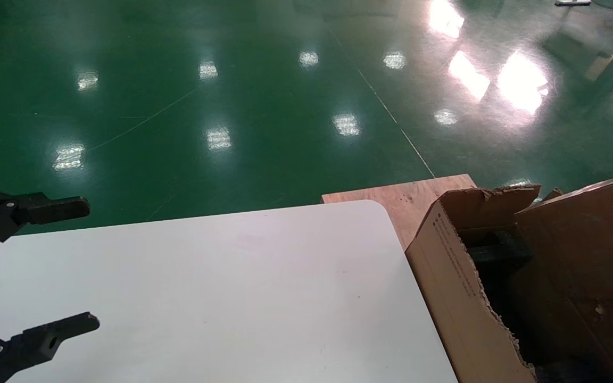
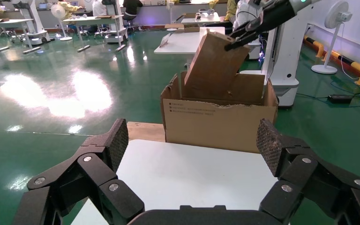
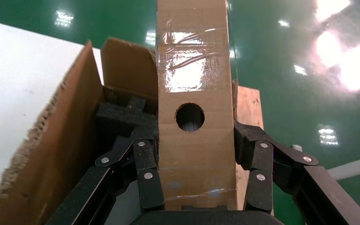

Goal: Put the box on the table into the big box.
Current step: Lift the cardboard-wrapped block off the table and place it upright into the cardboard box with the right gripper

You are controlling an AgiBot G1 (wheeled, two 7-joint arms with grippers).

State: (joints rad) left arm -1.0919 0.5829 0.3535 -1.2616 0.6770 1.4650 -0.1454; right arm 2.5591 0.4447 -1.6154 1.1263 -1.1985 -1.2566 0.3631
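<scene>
My right gripper [image 3: 194, 136] is shut on the box [image 3: 192, 79], a brown block with clear tape and a round dark hole. It holds the box tilted over the open big box [image 3: 70, 126], a torn cardboard carton with black foam [image 3: 117, 117] inside. In the head view the held box [image 1: 588, 239] hangs over the big box [image 1: 445, 255] beside the white table [image 1: 232, 292]. The left wrist view shows the box [image 2: 215, 65] leaning in the big box [image 2: 215, 124], with the right gripper [image 2: 243, 35] on it. My left gripper [image 1: 80, 266] is open and empty over the table's left side.
A flat wooden board [image 1: 407, 197] stands raised above the green floor behind the table corner, under the big box. A white robot base [image 2: 286, 70] stands behind the carton. Other tables and fans stand far off.
</scene>
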